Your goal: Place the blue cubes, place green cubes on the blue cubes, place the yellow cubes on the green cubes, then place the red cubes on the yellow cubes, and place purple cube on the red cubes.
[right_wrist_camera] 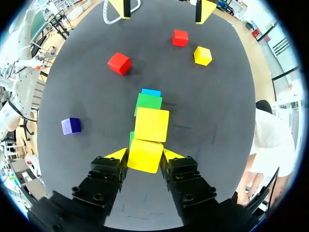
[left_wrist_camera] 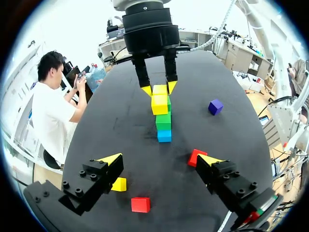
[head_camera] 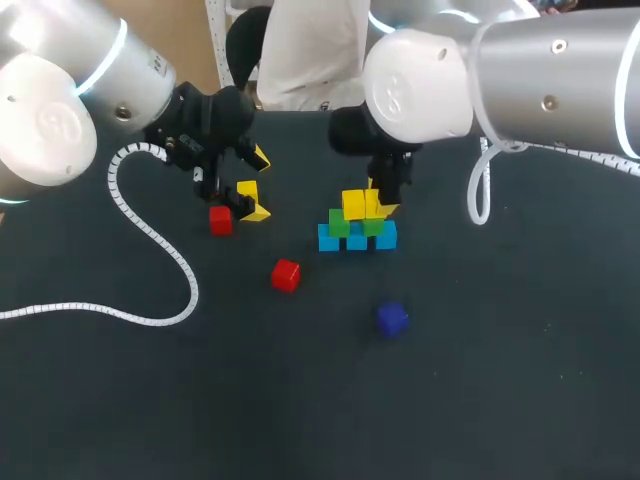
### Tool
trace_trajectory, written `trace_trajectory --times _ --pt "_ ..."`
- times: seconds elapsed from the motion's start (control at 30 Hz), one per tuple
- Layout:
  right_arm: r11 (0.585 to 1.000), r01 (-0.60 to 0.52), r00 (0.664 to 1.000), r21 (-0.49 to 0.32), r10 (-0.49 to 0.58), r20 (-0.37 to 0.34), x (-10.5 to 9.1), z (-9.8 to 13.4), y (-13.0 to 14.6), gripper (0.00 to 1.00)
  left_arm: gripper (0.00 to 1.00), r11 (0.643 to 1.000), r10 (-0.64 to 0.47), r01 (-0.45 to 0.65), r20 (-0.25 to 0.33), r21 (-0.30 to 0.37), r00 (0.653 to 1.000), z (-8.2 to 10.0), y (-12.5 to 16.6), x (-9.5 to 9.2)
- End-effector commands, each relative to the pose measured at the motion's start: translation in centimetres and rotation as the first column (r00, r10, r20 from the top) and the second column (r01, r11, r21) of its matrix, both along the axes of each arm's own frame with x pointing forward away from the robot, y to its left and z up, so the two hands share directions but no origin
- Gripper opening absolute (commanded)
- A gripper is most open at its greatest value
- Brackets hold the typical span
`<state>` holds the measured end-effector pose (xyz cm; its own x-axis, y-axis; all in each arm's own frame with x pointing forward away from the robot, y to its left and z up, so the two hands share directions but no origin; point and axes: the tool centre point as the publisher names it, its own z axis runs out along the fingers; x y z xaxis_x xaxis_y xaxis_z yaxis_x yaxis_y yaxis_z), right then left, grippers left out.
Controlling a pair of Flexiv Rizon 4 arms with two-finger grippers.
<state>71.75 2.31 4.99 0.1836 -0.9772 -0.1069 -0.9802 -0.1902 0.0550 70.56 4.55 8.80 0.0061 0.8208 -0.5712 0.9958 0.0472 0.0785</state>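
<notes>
A pyramid stands mid-table: a row of blue cubes [head_camera: 357,239], green cubes [head_camera: 341,222] on them, a yellow cube [head_camera: 353,203] on the green. My right gripper [right_wrist_camera: 145,155] is opening around a second yellow cube [right_wrist_camera: 145,157], set beside the first on the green layer. My left gripper [left_wrist_camera: 160,159] hangs open above a loose yellow cube [head_camera: 246,191] and a red cube [head_camera: 220,220]. Another red cube [head_camera: 285,275] and a purple cube [head_camera: 392,319] lie nearer the front.
A white coiled cable [head_camera: 160,250] from my left arm snakes over the table's left part. Another cable loop [head_camera: 478,195] hangs from my right arm beside the pyramid. The dark tabletop [head_camera: 500,380] is bare at the front and right.
</notes>
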Motion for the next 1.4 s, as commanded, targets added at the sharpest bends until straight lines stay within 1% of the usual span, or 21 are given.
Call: trace_trajectory --times 0.03,0.07,0.4,0.5,0.63,0.7,0.77,0.8,0.87,1.17,1.37,1.4 --pt "1.0 -0.001 1.0 0.0 0.001 -0.007 0.1 0.0 0.1 0.89 1.0 1.0 -0.002 0.002 0.0 -0.001 1.0 0.0 0.1 0.0" --pt "1.0 -0.001 1.0 0.001 0.001 -0.008 0.1 0.0 0.1 1.0 1.0 1.0 -0.002 0.002 0.0 -0.001 1.0 0.0 0.1 0.0" --pt "1.0 0.003 1.0 0.011 -0.003 -0.001 0.3 0.5 -0.1 1.0 1.0 1.0 -0.002 0.002 0.0 -0.001 1.0 0.0 0.1 0.0" --pt "1.0 0.011 1.0 0.029 -0.011 0.004 0.4 0.8 -0.5 1.0 1.0 1.0 -0.002 0.002 0.0 -0.001 1.0 0.0 0.1 0.0" --pt "0.995 0.016 1.0 0.095 -0.016 0.006 0.4 1.4 -0.9 1.0 1.0 1.0 -0.002 0.002 0.0 -0.001 1.0 0.0 0.1 0.0" --pt "0.99 0.032 0.999 0.135 -0.032 -0.004 0.4 1.6 -1.2 1.0 1.0 1.0 -0.002 0.002 0.0 -0.001 1.0 0.0 0.1 0.0" --pt "0.987 0.047 0.999 0.153 -0.047 -0.003 0.5 1.8 -1.5 1.0 1.0 1.0 -0.002 0.002 0.0 -0.001 1.0 0.0 0.1 0.0" --pt "0.983 0.057 0.998 0.174 -0.057 -0.009 0.5 2.0 -1.7 1.0 1.0 1.0 -0.002 0.002 0.0 -0.001 1.0 0.0 0.1 0.0" --pt "0.98 0.074 0.997 0.185 -0.074 -0.008 0.5 2.1 -2.1 1.0 1.0 1.0 -0.002 0.002 0.0 -0.001 1.0 0.0 0.1 0.0" --pt "0.94 0.157 0.987 0.303 -0.16 -0.017 0.2 3.6 -3.9 1.0 1.0 1.0 -0.002 0.002 0.0 -0.001 1.0 0.0 0.1 0.0" --pt "0.925 0.174 0.983 0.338 -0.183 -0.007 0.2 4.3 -4.7 1.0 1.0 1.0 -0.002 0.002 0.0 -0.001 1.0 0.0 0.1 0.0" --pt "0.917 0.182 0.981 0.355 -0.191 -0.009 0.2 4.3 -4.9 1.0 1.0 1.0 -0.002 0.002 0.0 -0.001 1.0 0.0 0.1 0.0"
